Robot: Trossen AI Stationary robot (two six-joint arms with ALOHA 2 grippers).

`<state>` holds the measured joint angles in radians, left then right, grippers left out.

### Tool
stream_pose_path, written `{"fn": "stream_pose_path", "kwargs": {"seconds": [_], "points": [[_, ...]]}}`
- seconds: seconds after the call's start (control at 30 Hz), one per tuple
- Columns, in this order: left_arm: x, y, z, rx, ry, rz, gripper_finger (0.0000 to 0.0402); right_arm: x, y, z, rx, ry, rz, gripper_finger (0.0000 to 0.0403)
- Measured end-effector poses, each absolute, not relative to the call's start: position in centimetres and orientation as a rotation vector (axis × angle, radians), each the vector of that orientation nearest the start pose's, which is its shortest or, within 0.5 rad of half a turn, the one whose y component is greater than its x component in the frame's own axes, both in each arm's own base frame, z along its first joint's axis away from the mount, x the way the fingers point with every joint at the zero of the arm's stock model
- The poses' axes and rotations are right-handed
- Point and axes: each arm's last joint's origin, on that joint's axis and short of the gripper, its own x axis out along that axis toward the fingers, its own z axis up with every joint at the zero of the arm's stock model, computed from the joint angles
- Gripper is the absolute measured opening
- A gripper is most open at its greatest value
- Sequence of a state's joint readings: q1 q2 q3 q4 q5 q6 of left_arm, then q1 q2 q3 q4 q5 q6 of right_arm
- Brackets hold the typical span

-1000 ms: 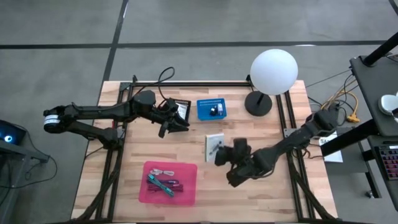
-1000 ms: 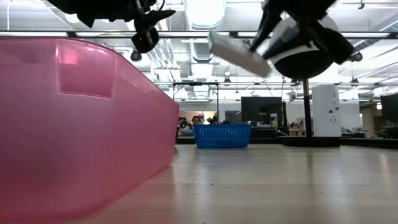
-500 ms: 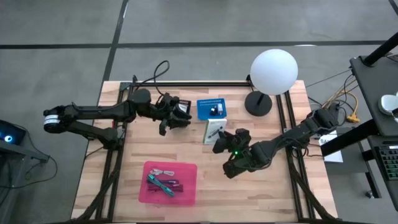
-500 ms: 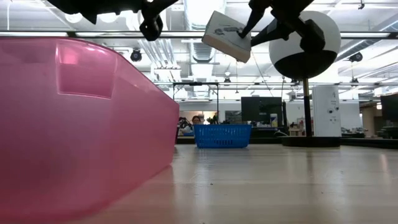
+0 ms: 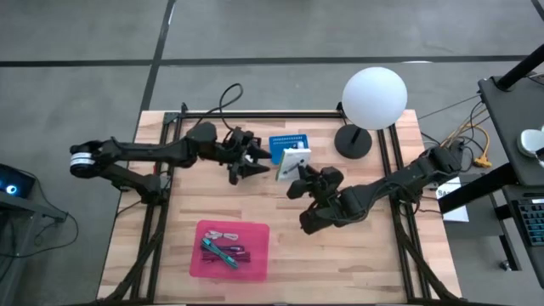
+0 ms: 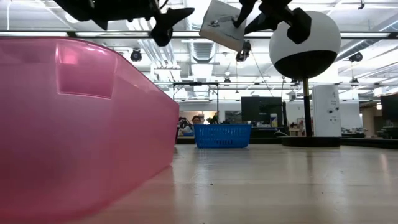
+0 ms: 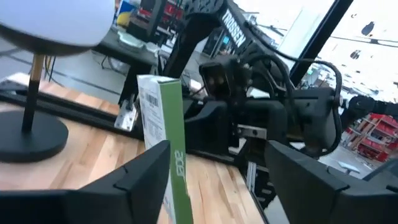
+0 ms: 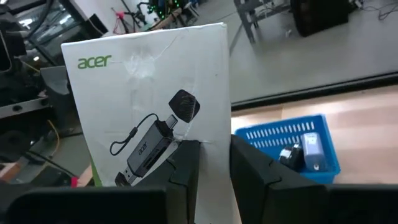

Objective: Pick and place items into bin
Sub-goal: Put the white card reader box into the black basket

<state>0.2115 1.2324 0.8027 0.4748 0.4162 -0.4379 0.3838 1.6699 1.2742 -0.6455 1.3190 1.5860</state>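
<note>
R arm's gripper point(image 5: 295, 172) is up off the wooden counter point(image 5: 374, 255), jaws pinched on a white Acer box point(image 5: 293, 161) w/ a cable adapter printed on its face & a green side panel. The box hangs tilted, just at the near edge of the blue basket point(image 5: 289, 148), which has a couple of small dark & pale bits inside.

L arm's gripper point(image 5: 255, 165) is right beside the box on the other side, jaws spread wide w/ nothing in them; from its wrist cam the box's green edge stands upright between the two fingers point(image 7: 140, 180), not touching as far as I can see.

Pink bin point(image 5: 234, 249) sits nearer the front of the counter, well apart from both arms, w/ a teal pen-like tool point(image 5: 218, 252), a maroon cable point(image 5: 237, 251) & other small bits inside. White globe lamp point(image 5: 373, 99) at the back R corner.
</note>
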Motion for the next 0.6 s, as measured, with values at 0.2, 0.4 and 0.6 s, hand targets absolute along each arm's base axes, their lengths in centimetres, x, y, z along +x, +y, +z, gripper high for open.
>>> {"fn": "stream_pose_path", "kwargs": {"seconds": [0.2,0.4,0.6], "points": [[28.6,5.0,30.2,-0.431,0.026,-0.198,0.0260,32.2,9.5,26.8,0.550,-0.120,-1.107,0.0063],[30.1,5.4,29.2,-0.445,0.059,-0.160,0.0260,32.3,9.4,27.3,0.524,-0.114,-1.112,0.0063],[31.6,5.8,29.3,-0.445,0.053,-0.127,0.0259,32.3,9.4,27.3,0.522,-0.112,-1.112,0.0063]]}}
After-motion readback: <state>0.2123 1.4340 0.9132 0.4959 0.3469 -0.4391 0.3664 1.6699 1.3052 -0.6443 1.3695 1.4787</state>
